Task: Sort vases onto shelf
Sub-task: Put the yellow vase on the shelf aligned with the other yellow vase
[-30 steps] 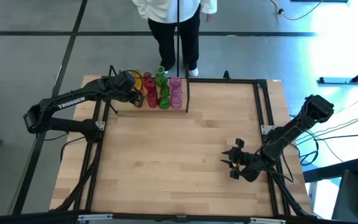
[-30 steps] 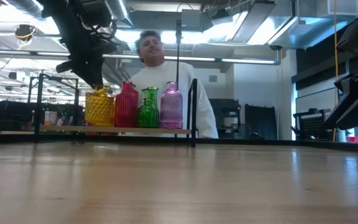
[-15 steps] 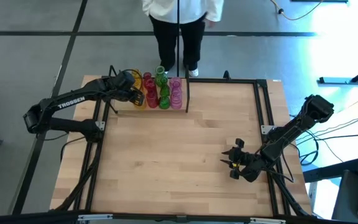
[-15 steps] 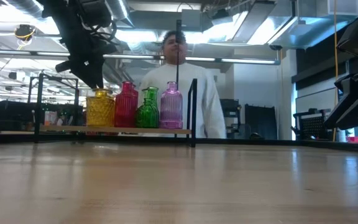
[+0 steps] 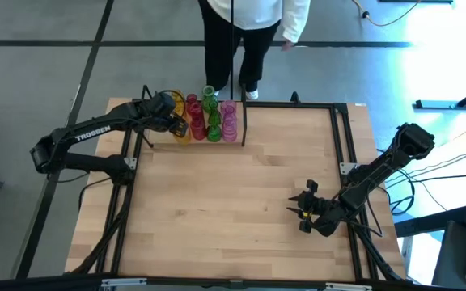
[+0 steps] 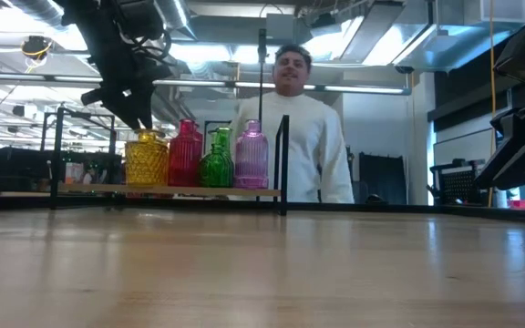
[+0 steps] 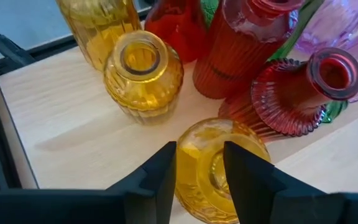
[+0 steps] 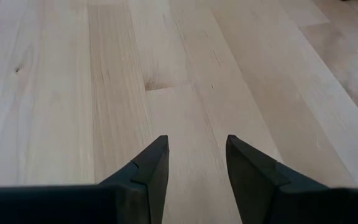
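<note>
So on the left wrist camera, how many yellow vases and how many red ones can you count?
Yellow vases: 3
Red vases: 3
Total: 6
Green and pink ones are partly hidden in that view, so they are not counted.

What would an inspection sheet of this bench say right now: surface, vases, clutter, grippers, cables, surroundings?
Surface: light-wood table, bare in the middle.
Job's things: yellow, red, green and pink vases clustered on the shelf beside its black divider.
Clutter: nothing seen.
Grippers: left gripper open astride a yellow vase; right gripper open, empty, over bare wood.
Cables: some on the floor, far right.
Surroundings: a person stands behind the shelf.
</note>
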